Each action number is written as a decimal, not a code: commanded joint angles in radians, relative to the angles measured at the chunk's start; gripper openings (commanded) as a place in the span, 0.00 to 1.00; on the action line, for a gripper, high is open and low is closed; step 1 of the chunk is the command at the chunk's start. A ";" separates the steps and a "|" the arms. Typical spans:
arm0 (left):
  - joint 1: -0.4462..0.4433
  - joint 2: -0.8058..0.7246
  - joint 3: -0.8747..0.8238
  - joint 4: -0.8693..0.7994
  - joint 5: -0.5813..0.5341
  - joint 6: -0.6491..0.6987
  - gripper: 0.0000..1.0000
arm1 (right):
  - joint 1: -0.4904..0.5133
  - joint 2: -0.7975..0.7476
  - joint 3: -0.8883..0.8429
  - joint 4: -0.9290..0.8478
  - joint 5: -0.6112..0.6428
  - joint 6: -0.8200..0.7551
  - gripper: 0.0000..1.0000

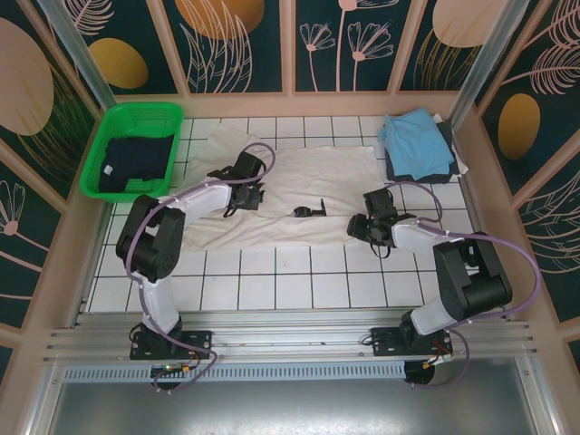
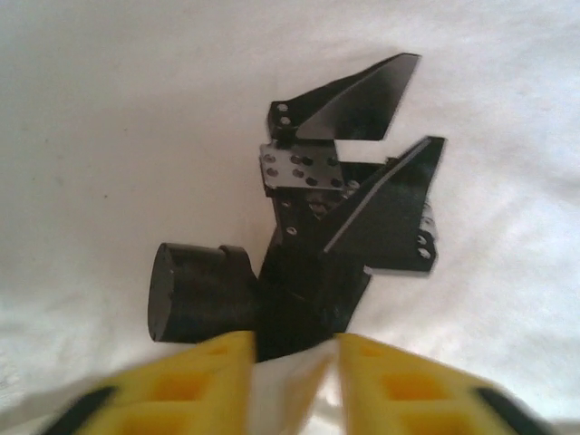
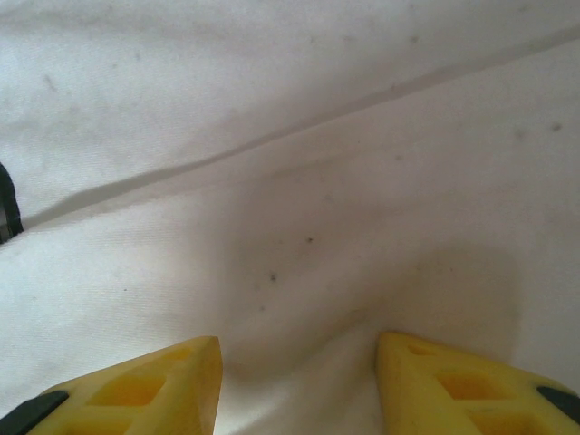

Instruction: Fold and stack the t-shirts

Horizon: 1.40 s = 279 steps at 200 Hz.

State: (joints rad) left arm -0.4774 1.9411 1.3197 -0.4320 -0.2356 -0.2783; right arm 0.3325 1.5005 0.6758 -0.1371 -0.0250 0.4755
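Yellow fingers (image 2: 190, 390) of the left gripper (image 2: 294, 337) stand part-way open, pressed down on the cream-white shirt (image 1: 317, 172). A low ridge of its cloth rises in the gap between them, though nothing shows it being clamped. Just ahead of those fingertips a black angled part (image 2: 335, 227) with a stubby cylinder at its side is printed on the same shirt, near its middle (what the part belongs to I cannot tell).

The right gripper (image 3: 297, 340) is also part-way open, its jaws set wider. It rests on the right-hand side of the cream-white shirt and has hold of nothing; the cloth bulges slightly between the tips, and a long crease runs across the cloth beyond them.

From above, the cream-white shirt lies spread flat across the middle of the white tiled table (image 1: 272, 281). Beyond its right end the light blue shirt (image 1: 415, 140) sits on top of the dark grey shirt (image 1: 408, 174). Beyond its left end stands the green basket (image 1: 143, 109), with the dark navy shirt (image 1: 136, 163) bundled inside.
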 commanded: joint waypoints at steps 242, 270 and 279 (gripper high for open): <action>0.278 -0.327 -0.322 0.160 0.161 -0.255 0.00 | -0.017 -0.010 -0.028 0.020 -0.012 -0.020 0.49; 0.274 -0.481 -0.454 0.317 0.261 -0.142 0.00 | -0.017 -0.010 -0.034 0.021 -0.010 -0.016 0.49; 0.274 -0.526 -0.518 0.383 0.289 -0.108 0.00 | -0.018 -0.008 -0.034 0.021 -0.010 -0.015 0.49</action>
State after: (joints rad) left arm -0.2028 1.5482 0.9192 -0.2195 -0.0551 -0.5156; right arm 0.3222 1.4998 0.6617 -0.1043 -0.0467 0.4721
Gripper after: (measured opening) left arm 0.046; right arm 0.487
